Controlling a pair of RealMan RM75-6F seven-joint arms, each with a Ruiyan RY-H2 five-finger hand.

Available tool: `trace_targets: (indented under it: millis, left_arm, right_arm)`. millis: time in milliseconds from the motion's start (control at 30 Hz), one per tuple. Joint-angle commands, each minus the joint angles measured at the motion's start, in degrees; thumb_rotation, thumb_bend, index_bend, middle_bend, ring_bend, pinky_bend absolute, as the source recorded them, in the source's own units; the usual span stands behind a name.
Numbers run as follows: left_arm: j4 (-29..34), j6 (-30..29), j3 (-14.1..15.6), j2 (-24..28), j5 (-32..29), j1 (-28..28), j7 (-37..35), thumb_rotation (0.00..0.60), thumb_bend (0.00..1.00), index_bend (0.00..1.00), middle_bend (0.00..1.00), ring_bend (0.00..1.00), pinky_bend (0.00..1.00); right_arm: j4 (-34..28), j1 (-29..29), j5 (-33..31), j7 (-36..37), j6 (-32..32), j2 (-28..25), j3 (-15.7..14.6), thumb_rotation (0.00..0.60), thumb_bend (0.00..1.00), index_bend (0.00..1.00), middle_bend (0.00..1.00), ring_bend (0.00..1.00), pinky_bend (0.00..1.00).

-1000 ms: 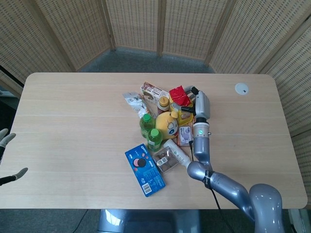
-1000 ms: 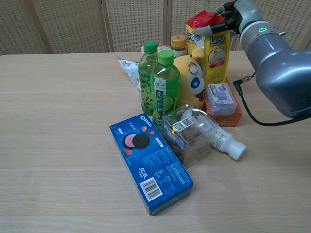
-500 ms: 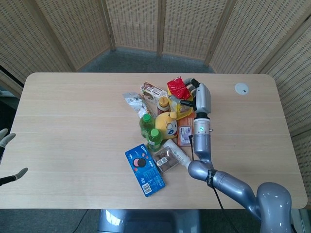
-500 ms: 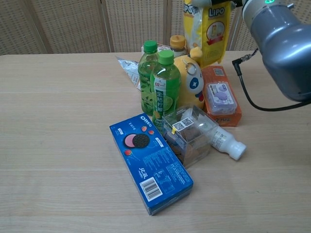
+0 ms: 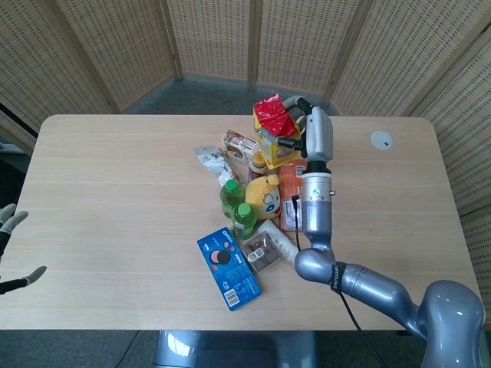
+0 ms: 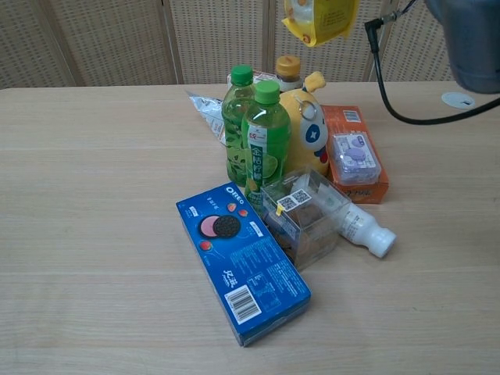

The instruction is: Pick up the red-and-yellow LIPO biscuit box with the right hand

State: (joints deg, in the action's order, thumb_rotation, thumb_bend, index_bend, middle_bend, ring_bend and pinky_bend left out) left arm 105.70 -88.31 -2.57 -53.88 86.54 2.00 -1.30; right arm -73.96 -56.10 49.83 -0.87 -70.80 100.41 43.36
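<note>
The red-and-yellow LIPO biscuit box (image 5: 273, 130) hangs in the air above the pile, gripped at its red top by my right hand (image 5: 301, 125). In the chest view only the box's yellow bottom (image 6: 320, 19) shows at the top edge, well above the bottles; the hand itself is out of that frame, with just the forearm (image 6: 473, 39) showing at the top right. My left hand (image 5: 11, 245) sits at the far left edge of the head view, off the table, fingers apart and holding nothing.
Left on the table are two green bottles (image 6: 264, 141), a yellow plush toy (image 6: 306, 129), an orange box (image 6: 356, 156) with a small purple pack on it, a clear plastic box (image 6: 306, 212), a white bottle (image 6: 363, 228) and a blue Oreo box (image 6: 242, 262). A white disc (image 5: 381, 139) lies far right.
My right hand has risen with the LIPO box, lifting it from among the items to well above the pile. The orange box beneath it is now uncovered. The left hand stayed put.
</note>
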Motion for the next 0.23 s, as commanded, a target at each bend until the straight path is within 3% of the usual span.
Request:
trace_targets:
  millis: [33, 233]
  left_arm:
    - [0.03, 0.06, 0.03, -0.06, 0.02, 0.04, 0.13, 0.6, 0.0, 0.14, 0.0, 0.0, 0.0]
    - [0.02, 0.46, 0.13, -0.41, 0.0, 0.23, 0.7, 0.6, 0.0, 0.14, 0.0, 0.0, 0.0]
  right_arm:
    - [-0.91, -0.62, -0.66, -0.9, -0.43, -0.85, 0.79, 0.6, 0.05, 0.52, 0.74, 0.75, 0.93]
    - [-2.86, -1.09, -1.4, -2.43, -1.33, -2.33, 1.24, 0.6, 0.05, 0.52, 0.74, 0.76, 0.93]
